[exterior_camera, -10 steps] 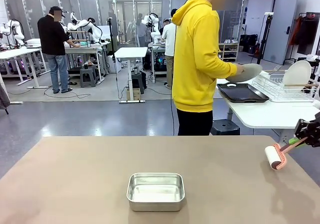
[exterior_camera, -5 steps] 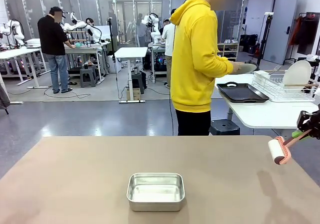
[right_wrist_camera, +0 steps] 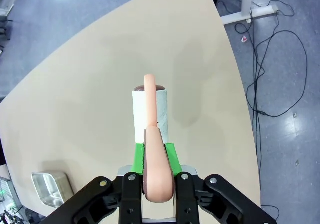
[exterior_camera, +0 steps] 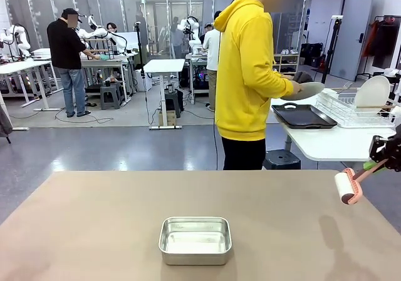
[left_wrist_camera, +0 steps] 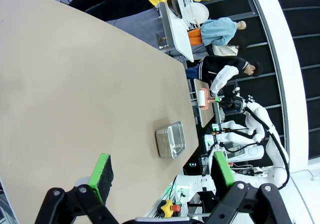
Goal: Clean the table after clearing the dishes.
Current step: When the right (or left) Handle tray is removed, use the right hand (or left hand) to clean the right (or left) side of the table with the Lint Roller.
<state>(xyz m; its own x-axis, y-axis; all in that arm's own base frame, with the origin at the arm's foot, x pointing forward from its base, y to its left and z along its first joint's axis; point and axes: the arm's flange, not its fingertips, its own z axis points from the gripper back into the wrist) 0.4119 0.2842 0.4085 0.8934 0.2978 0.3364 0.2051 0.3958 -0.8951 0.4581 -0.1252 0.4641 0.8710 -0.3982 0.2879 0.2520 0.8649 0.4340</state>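
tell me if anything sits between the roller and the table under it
Nothing visible does. The right gripper holds the lint roller above a bare stretch of the table near its right edge. The steel pan sits apart, toward the middle.

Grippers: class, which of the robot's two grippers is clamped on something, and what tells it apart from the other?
The right gripper: its green pads are shut on the pink handle of the lint roller, held above the table. The left gripper stands wide open, with nothing between its fingers.

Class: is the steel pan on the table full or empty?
Empty: the steel pan sits upright on the table, and its bare shiny bottom shows with nothing inside.
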